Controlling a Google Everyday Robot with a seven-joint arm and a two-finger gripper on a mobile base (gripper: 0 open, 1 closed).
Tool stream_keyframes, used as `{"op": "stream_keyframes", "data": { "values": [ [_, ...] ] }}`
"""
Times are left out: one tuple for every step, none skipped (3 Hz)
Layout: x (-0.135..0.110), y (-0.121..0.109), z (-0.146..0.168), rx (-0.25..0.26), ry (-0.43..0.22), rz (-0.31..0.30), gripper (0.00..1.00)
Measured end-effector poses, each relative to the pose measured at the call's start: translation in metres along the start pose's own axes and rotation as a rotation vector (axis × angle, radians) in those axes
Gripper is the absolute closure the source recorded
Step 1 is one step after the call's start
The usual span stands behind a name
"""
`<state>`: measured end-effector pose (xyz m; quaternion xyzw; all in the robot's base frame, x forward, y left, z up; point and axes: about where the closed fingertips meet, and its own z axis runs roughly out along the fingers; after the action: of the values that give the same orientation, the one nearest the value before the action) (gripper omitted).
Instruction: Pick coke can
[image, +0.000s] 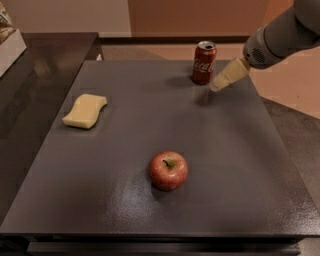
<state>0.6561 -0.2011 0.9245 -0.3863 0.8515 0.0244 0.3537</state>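
Observation:
The coke can (204, 62) is dark red with white script and a silver top. It stands upright near the far edge of the dark grey table (150, 125). My gripper (216, 87) comes in from the upper right on a grey arm. Its cream-coloured fingers hang just right of the can, close to it and a little above the table. Nothing is held.
A red apple (168, 170) sits in the front middle of the table. A yellow sponge (85, 110) lies at the left. A dark counter (35, 75) runs along the left side. A tan floor lies beyond the table's far and right edges.

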Motion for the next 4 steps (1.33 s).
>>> {"op": "stream_keyframes", "data": {
  "values": [
    [-0.017,-0.018,0.026,0.011,-0.071,0.046,0.00],
    [-0.032,-0.034,0.049,0.013,-0.130,0.094,0.00],
    [-0.043,-0.046,0.067,0.010,-0.169,0.126,0.00],
    [-0.055,-0.055,0.086,0.000,-0.193,0.151,0.00]
  ]
}}
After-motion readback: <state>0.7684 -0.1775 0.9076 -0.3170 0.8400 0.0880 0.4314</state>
